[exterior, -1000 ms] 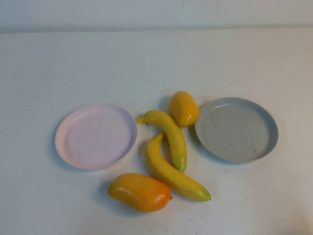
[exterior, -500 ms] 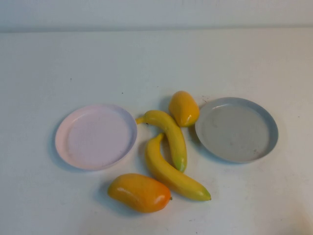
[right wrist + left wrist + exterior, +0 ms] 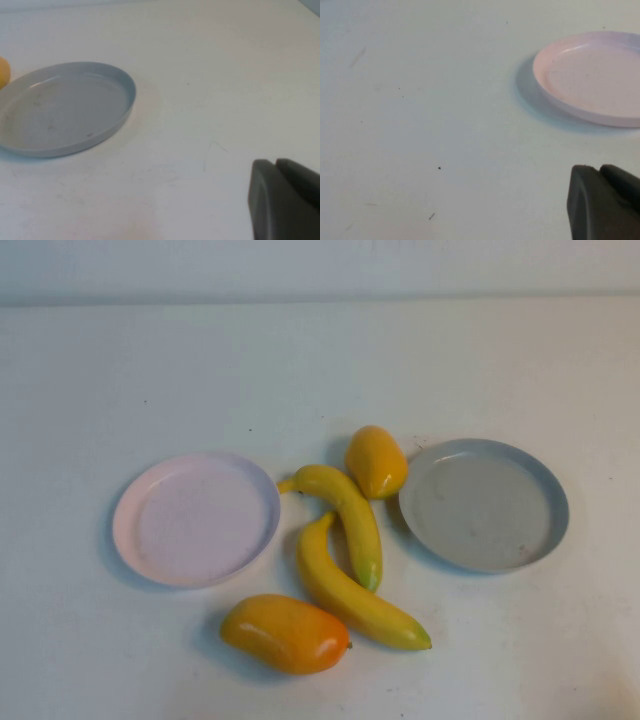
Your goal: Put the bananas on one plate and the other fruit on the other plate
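Two yellow bananas lie on the table between the plates: one [image 3: 345, 513] slanting, the other [image 3: 352, 594] nearer me, close beside it. One orange-yellow mango [image 3: 375, 461] lies by the grey-blue plate [image 3: 485, 505]. The other mango [image 3: 286, 633] lies near the front. The pale pink plate [image 3: 195, 520] is on the left. Both plates hold nothing. Neither arm shows in the high view. My left gripper [image 3: 600, 167] is shut and empty over bare table, short of the pink plate [image 3: 595, 75]. My right gripper [image 3: 275, 161] is shut and empty, short of the grey-blue plate [image 3: 60, 107].
The white table [image 3: 320, 370] runs back to a pale wall. A sliver of the mango [image 3: 2, 72] shows beside the grey-blue plate in the right wrist view. Bare table lies behind the fruit and outside both plates.
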`<state>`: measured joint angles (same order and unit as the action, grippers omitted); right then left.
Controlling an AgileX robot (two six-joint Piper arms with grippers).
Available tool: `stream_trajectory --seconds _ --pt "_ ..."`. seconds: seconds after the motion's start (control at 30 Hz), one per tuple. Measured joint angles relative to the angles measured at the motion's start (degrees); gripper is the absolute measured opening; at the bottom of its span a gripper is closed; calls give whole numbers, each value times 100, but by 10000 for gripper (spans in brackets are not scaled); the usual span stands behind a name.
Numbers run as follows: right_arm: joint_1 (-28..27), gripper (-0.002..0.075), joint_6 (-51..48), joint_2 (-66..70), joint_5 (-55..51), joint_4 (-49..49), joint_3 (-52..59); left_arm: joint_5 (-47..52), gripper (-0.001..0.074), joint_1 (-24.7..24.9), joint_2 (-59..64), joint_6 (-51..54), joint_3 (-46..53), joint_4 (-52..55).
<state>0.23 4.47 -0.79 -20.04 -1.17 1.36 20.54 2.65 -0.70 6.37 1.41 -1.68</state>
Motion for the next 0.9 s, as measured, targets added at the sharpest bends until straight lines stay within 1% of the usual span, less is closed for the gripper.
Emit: stream_trajectory --seconds 0.13,0.23,0.37,0.53,0.7,0.8,0.9 --pt "0 -17 0 0 0 0 0 -85 1 0 0 -98 0 -113" --pt "0 -17 0 0 0 0 0 -274 1 0 0 -507 0 -570" --pt "0 -17 0 0 0 0 0 -829 1 0 0 -1058 0 -1232" --pt "0 -17 0 0 0 0 0 -1326 1 0 0 -1217 0 -1544" --pt "0 -17 0 0 0 0 0 -1654 0 0 0 -1217 -14 -1561" --pt "0 -17 0 0 0 0 0 -1085 1 0 183 -1217 -430 -1561" --pt "0 -17 0 0 0 0 0 -71 0 0 766 -1069 -1177 -1537"
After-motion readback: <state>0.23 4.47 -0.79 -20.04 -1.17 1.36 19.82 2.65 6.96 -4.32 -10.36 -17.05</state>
